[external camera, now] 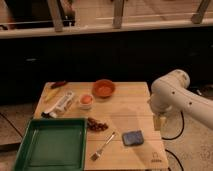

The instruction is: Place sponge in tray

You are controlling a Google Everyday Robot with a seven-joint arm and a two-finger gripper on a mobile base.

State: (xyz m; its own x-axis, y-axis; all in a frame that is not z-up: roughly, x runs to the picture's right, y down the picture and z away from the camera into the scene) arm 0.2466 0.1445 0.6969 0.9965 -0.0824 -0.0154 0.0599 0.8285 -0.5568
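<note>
Wooden table [130, 107] bears soft sponge [132, 138], square rimmed tray [52, 145]; gripper [159, 122] at right edge.

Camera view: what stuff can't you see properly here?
All in camera view:
- Tray: near rim cut off by the bottom edge.
- Arm: cut off by the right edge; its gripper hangs open beside the table.
- Dark heap by the tray: too small to identify.

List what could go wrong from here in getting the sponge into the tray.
1. The end effector hangs open at the right edge of the table, apart from the sponge and not over it; a sideways approach may push it away.
2. The brush and a brown cluster lie between sponge and tray; a low carry may knock them.
</note>
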